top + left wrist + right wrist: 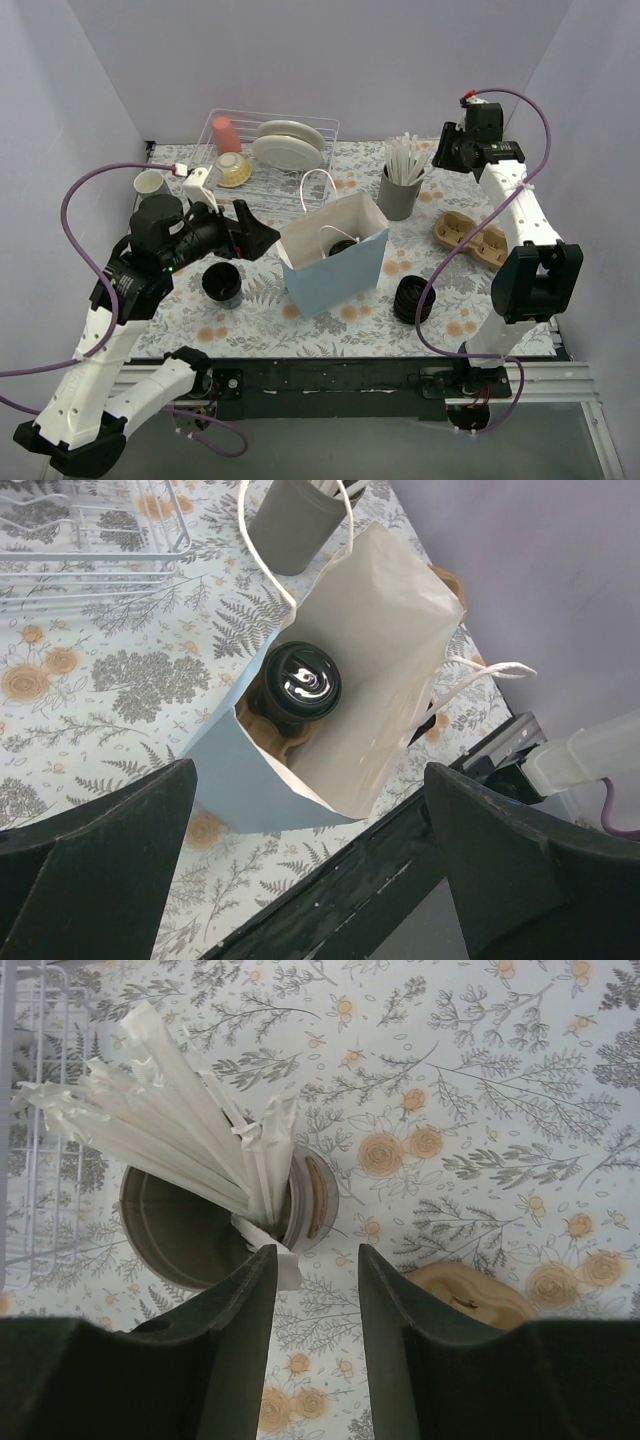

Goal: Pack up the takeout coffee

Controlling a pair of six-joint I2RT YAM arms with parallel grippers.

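The takeout coffee (302,680), a black cup with a shiny lid, stands inside the open light-blue paper bag (390,650) on a brown cardboard insert. From the top view its lid (343,245) shows inside the bag (345,270). My left gripper (310,880) is open wide and empty above the bag's near edge; in the top view it (268,238) sits just left of the bag. My right gripper (315,1255) is open and empty, high over the grey straw holder (190,1225) at the back right (442,152).
A lidless black cup (222,284) stands left of the bag. A stack of black lids (411,300) lies to its right. A cardboard cup carrier (470,238) is at right, also in the right wrist view (470,1298). A wire dish rack (265,150) with plates is at the back.
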